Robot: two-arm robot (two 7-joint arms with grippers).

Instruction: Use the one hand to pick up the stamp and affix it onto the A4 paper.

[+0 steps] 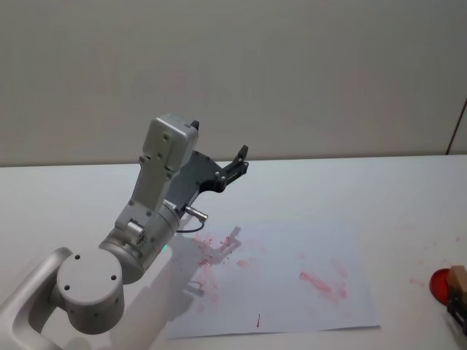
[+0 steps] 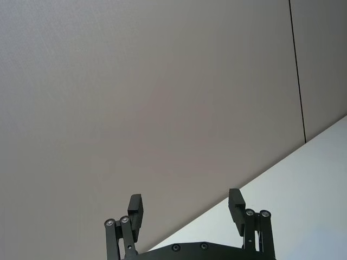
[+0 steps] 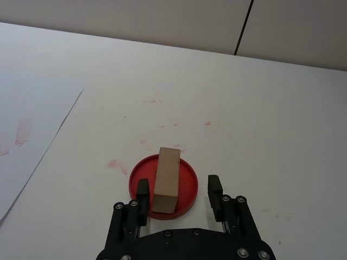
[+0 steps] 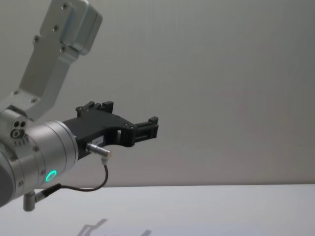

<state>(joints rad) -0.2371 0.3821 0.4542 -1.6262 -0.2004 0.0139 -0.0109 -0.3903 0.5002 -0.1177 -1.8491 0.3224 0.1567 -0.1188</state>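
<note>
The stamp [image 3: 165, 179] stands on a red pad [image 3: 187, 187] near the table's [image 3: 260, 108] right edge, well right of the paper [image 3: 27, 135]. The hand [image 3: 178, 184], the right gripper, hovers low over the pad with its fingers [image 3: 215, 189] spread, the stamp between them: one fingertip is just beside the block, the other apart from it, so nothing is pinched. The paper lies flat with red ink smudges. The left gripper [image 1: 237, 162] is raised above the paper's left side, pointing at the wall, its fingers also spread.
</note>
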